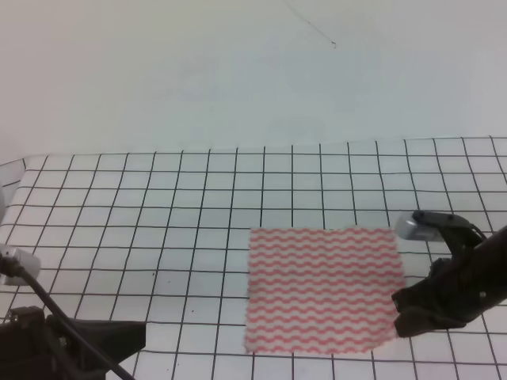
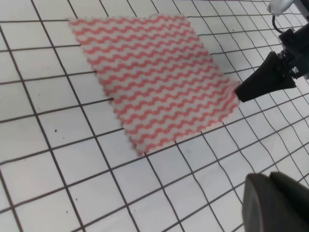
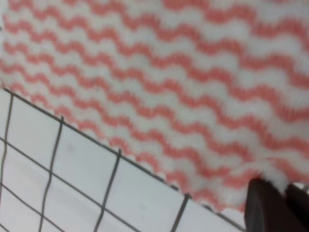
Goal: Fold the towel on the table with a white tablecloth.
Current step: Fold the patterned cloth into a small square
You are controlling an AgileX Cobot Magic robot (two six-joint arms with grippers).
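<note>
The towel [image 1: 321, 289], pink-red and white in wavy stripes, lies flat on the white tablecloth [image 1: 158, 206] with black grid lines that covers the table. My right gripper [image 1: 398, 311] is at the towel's near right corner, its dark fingers [image 2: 263, 79] tapering to a point at the cloth's edge. Seen from the right wrist, the fingertips [image 3: 268, 208] are pinched on the slightly puckered towel [image 3: 159, 92] edge. My left gripper [image 1: 139, 336] sits low at the front left, well apart from the towel [image 2: 154, 77], its fingers [image 2: 275, 203] together and holding nothing.
A pale wall [image 1: 238, 71] rises behind the table's far edge. Bare gridded cloth [image 2: 58, 159] stretches left of and beyond the towel. A cable [image 1: 47, 305] runs over the left arm at the front left.
</note>
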